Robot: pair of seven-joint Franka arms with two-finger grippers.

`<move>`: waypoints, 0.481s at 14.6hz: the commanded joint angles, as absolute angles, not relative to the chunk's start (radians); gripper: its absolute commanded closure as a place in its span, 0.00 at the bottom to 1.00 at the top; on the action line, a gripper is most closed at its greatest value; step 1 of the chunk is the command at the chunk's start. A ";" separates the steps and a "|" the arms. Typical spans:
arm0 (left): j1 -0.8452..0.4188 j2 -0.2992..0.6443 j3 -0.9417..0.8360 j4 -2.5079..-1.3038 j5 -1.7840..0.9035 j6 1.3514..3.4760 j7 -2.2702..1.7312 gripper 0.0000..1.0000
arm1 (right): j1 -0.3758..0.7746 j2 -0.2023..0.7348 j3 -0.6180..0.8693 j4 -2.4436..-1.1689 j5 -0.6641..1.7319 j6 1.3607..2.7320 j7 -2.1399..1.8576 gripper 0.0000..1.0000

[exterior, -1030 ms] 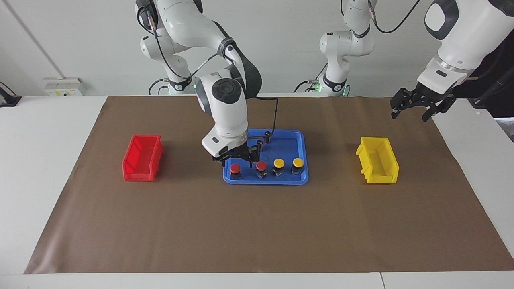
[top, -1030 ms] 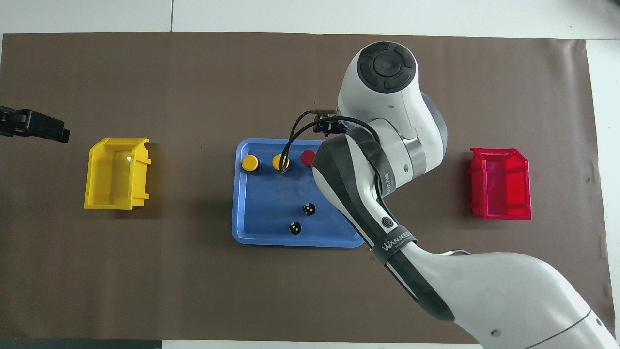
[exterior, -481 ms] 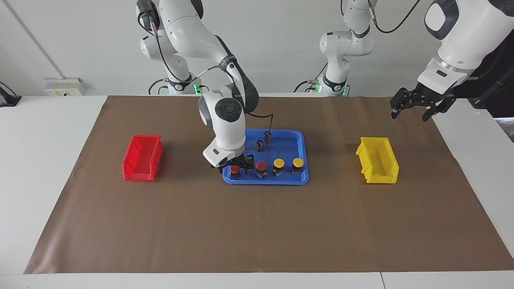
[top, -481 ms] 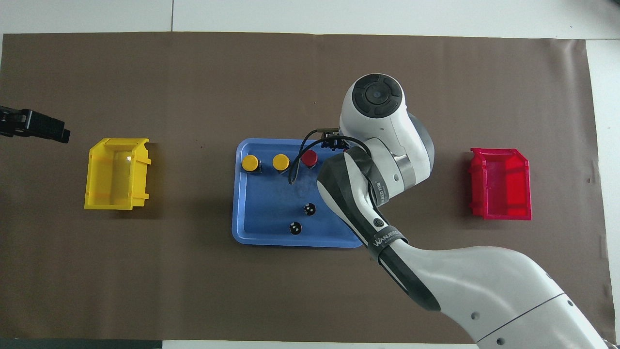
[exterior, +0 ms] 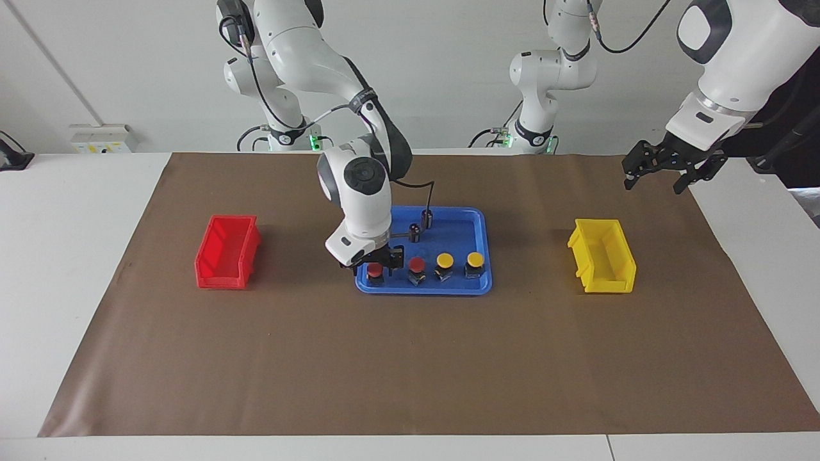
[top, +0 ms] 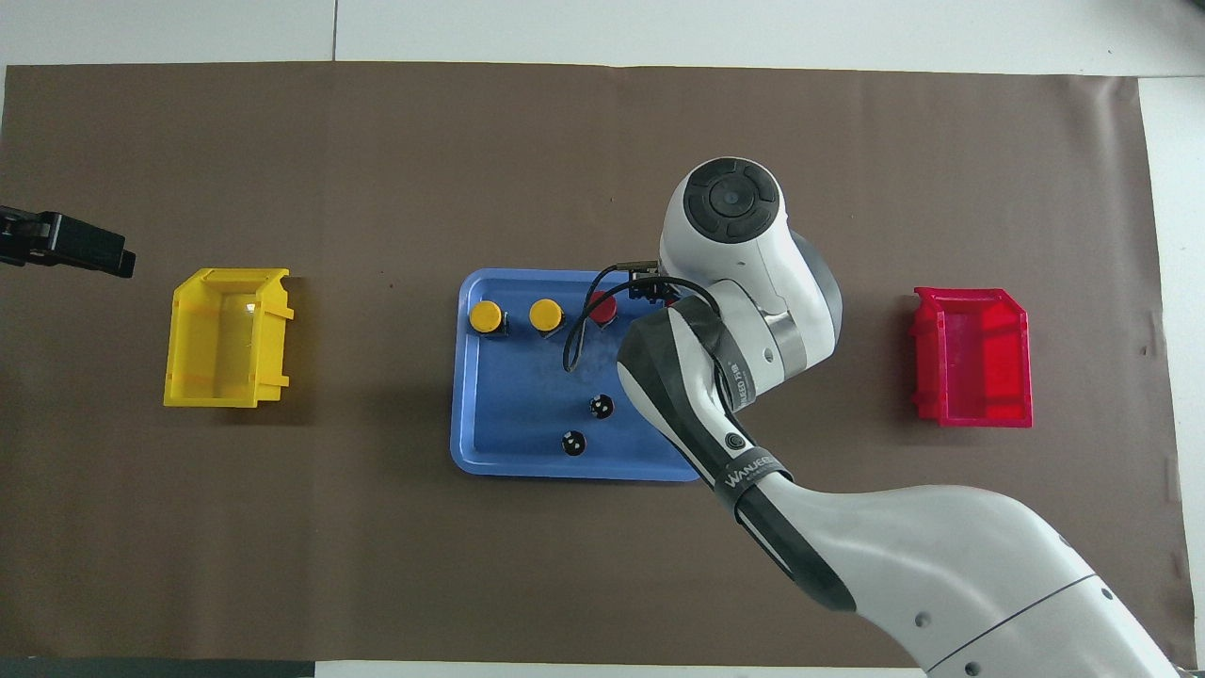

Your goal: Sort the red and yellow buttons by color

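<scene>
Four buttons stand in a row in the blue tray (exterior: 458,230), along the edge farthest from the robots. Two are yellow (exterior: 444,262) (exterior: 475,260) and two are red. My right gripper (exterior: 377,266) is low in the tray, its fingers open on either side of the end red button (exterior: 375,271). The second red button (exterior: 416,266) stands free beside it. In the overhead view the tray (top: 518,395), both yellow buttons (top: 486,316) (top: 545,314) and one red button (top: 602,307) show, and the right hand hides the other red one. My left gripper (exterior: 663,169) (top: 66,245) waits open in the air.
A red bin (exterior: 227,251) (top: 974,358) sits toward the right arm's end of the table. A yellow bin (exterior: 602,255) (top: 226,337) sits toward the left arm's end. Two small dark cylinders (exterior: 414,232) (exterior: 426,218) stand in the tray nearer to the robots. A brown mat covers the table.
My right gripper has come down from above the tray to straddle the end red button. The left arm has not moved.
</scene>
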State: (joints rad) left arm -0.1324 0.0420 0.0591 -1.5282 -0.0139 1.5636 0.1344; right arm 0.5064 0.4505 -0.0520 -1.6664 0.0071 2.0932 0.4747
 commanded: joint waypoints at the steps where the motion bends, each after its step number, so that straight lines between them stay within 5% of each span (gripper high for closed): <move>1: -0.120 0.021 0.054 -1.549 -0.029 1.557 0.130 0.00 | 0.508 0.416 -0.051 -1.720 -0.002 2.112 0.437 0.30; 7: -0.120 0.021 0.054 -1.549 -0.029 1.557 0.130 0.00 | 0.508 0.410 -0.037 -1.732 -0.002 2.114 0.431 0.43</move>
State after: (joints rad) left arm -0.1322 0.0420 0.0591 -1.5282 -0.0139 1.5634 0.1344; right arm 0.5083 0.4407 -0.0446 -1.6892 0.0071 2.0932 0.4431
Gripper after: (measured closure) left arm 0.000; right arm 0.374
